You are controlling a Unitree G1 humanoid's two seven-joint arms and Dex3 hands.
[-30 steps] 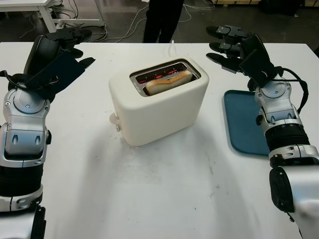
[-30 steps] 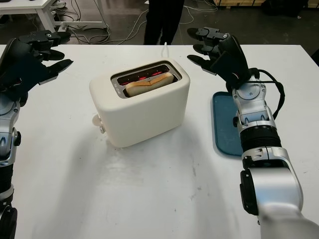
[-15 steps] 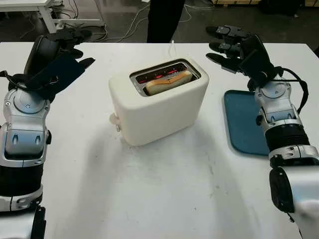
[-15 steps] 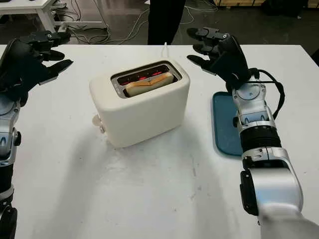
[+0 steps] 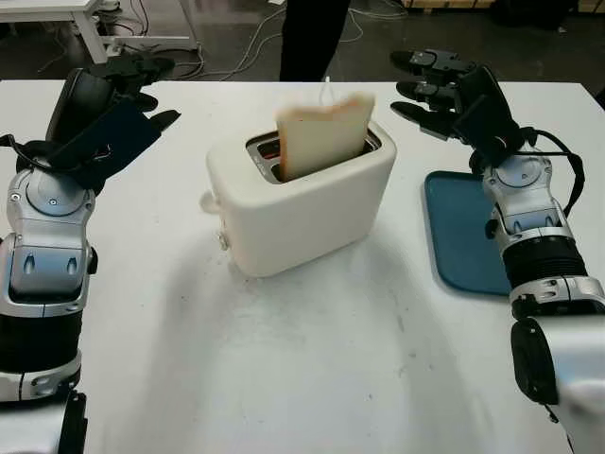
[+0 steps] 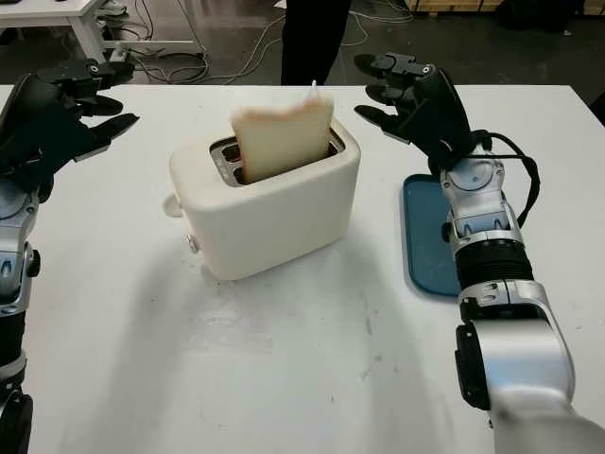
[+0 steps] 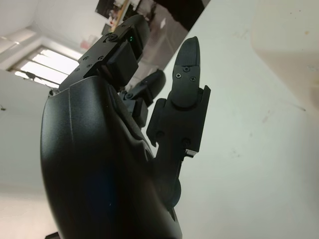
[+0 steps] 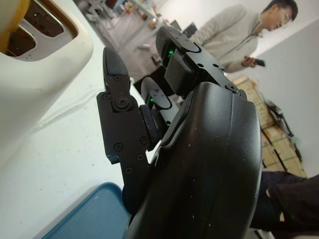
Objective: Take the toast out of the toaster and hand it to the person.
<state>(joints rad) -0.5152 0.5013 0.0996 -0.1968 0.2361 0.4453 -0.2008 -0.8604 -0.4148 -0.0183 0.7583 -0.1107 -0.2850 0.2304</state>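
A cream toaster (image 5: 301, 203) stands in the middle of the white table. A slice of toast (image 5: 321, 134) stands upright out of its front slot, well above the rim. My right hand (image 5: 437, 87) is open, raised to the right of the toaster and a short gap from the toast. My left hand (image 5: 128, 87) is open, held up at the far left, well away from the toaster. A person in dark trousers (image 5: 314, 33) stands behind the table's far edge. In the right wrist view the toaster's slots (image 8: 42, 20) lie just beyond my right hand (image 8: 134, 129).
A blue tray (image 5: 465, 232) lies flat to the right of the toaster, under my right forearm. Cables and a table leg (image 5: 95, 28) are on the floor behind. The person behind the table wears a light top (image 8: 234, 37).
The toast has popped up from down inside the slot to standing high above the toaster, and the side lever has risen. Both hands have stayed where they were.
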